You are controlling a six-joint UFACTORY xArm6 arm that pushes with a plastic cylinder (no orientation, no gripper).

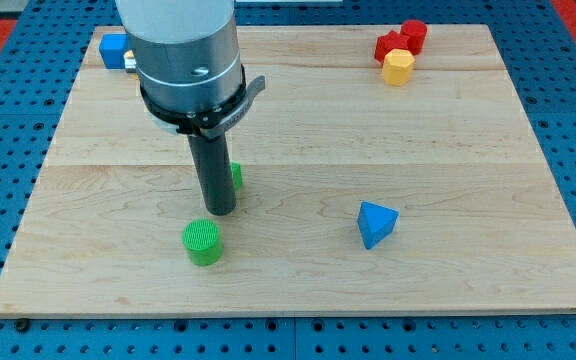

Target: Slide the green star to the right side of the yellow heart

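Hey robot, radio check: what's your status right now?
My tip down on the wooden board. Small green block right behind the rod, mostly hidden, shape unclear. No yellow heart made out. Green cylinder just below.

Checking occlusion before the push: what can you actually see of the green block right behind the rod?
Only a sliver of the green block shows, poking out on the view's right of the dark rod, just above my tip. It is bright green and looks like the same solid painted material as the other blocks. Its shape cannot be made out, since the rod hides most of it. It sits on the wooden board, left of centre, above the green cylinder and apart from it. Whether the rod touches it cannot be told.
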